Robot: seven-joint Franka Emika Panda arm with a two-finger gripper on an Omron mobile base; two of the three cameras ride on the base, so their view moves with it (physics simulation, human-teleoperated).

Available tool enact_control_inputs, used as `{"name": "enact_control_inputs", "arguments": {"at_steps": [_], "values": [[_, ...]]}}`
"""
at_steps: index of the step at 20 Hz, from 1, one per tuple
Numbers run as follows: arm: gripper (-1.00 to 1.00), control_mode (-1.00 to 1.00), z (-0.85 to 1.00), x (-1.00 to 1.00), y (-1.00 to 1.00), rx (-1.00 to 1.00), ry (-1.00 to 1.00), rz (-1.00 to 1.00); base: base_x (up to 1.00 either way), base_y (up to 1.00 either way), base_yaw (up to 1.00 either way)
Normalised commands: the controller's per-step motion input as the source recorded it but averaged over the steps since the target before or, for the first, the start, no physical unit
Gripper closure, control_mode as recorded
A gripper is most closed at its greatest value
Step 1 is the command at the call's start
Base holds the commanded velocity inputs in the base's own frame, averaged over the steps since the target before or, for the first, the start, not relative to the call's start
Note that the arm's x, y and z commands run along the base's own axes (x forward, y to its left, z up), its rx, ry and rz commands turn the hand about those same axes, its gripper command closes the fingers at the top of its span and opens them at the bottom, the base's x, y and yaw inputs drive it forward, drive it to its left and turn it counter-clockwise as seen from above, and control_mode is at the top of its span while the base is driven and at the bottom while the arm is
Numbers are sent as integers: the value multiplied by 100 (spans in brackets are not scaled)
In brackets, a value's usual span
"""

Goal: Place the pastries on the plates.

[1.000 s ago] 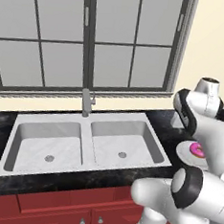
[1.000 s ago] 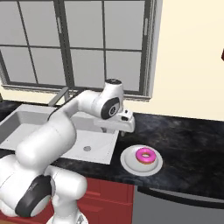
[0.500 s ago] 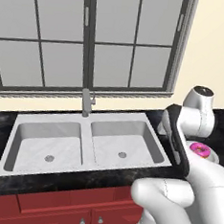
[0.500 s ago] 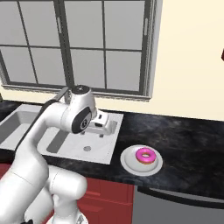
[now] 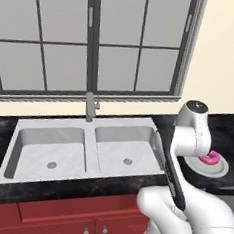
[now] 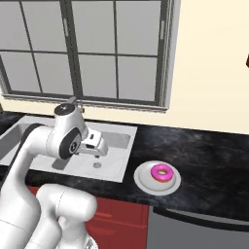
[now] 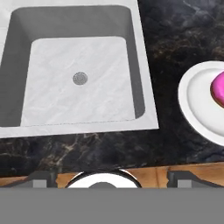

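On the surface right of the sink (image 6: 73, 146), the donut (image 6: 161, 172) already sits on the white plate (image 6: 144, 180). Empty end effector (image 6: 99, 146), fingers apart, hangs over the basin; next, seek the croissant.

Dark marbled surface (image 6: 209, 155), with greyish-white plate (image 6: 144, 181) bearing pink-frosted pastry (image 6: 162, 172), beside inset double sink (image 5: 37, 132).

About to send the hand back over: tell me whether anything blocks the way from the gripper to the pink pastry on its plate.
Nothing visible does. The pink pastry lies on the greyish-white plate, and bare black counter runs between it and the sink under the gripper.
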Motion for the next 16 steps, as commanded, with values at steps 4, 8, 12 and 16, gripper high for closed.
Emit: {"name": "enact_control_inputs", "arguments": {"at_steps": [4,8,12,16], "values": [[-100,100,0,0,0,0,0,0,-94,50,0],[-100,100,0,0,0,0,0,0,-28,100,0],[-100,100,0,0,0,0,0,0,12,98,0],[-100,100,0,0,0,0,0,0,34,99,0]]}}
